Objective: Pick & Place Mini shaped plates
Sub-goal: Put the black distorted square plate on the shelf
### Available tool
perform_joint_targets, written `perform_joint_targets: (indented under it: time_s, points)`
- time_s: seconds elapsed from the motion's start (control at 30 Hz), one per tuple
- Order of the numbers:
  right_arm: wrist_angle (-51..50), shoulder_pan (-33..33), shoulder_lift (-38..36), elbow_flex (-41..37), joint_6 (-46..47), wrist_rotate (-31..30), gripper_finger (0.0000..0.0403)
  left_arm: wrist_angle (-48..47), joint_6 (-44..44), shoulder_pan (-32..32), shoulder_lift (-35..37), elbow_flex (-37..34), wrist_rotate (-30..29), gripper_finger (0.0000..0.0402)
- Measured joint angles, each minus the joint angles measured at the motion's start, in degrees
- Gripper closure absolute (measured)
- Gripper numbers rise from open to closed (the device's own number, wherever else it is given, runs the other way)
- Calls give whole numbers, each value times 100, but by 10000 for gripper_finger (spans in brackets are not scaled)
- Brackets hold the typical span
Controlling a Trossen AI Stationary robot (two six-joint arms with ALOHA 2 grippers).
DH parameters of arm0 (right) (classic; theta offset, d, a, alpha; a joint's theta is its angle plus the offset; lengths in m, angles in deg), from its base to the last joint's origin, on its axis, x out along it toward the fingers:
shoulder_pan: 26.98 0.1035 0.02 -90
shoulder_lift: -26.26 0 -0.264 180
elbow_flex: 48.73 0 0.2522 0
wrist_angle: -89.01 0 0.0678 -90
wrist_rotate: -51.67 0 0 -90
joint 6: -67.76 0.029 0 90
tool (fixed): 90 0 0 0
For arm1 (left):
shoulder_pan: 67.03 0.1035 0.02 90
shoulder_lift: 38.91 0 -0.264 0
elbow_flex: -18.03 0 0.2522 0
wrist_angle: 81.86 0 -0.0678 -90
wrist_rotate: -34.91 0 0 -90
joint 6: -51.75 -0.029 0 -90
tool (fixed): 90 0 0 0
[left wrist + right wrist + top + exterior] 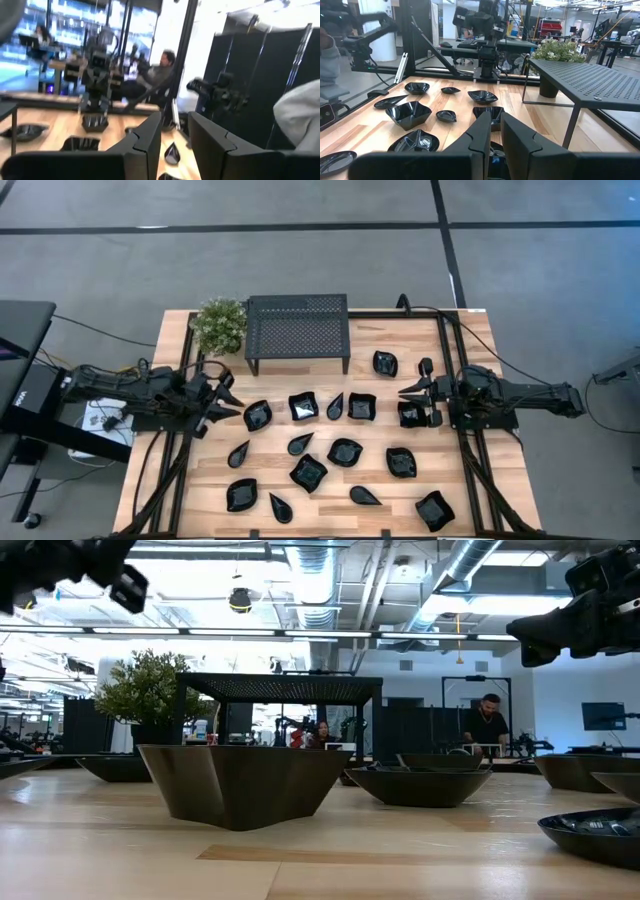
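Mini shaped plates (308, 472) scattered across table (470, 490) before rack (297, 330), none gripped; right gripper (408, 392) narrowly parted above nearest squarish plate (411, 415), left gripper (230, 402) parted by another; advisable to descend squarely, pinching one wavy rim

Narrow gaps between plates (345, 451) (rack (297, 331) behind)

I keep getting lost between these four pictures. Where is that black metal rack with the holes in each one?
High view: the rack stands at the table's far edge, centre.
Low view: it stands in the background, middle, behind the dishes.
Left wrist view: not visible.
Right wrist view: on the right side.
Shared landmark: the potted plant right beside it.
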Motion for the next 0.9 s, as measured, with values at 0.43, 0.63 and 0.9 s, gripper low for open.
perform_joint_targets:
  time_s: [0.43, 0.63, 0.9]
  points:
    - [-2, 0, 0, 0, 0, -2, 363, -921, -329, 0, -2873, 2020, -2, 302]
    - [0, 0, 2, 0, 0, -1, 364, -967, -114, -37, -2964, 1891, -5, 302]
    - [1, 0, 1, 0, 0, 0, 364, -963, 55, -803, -3166, 1579, -515, 302]
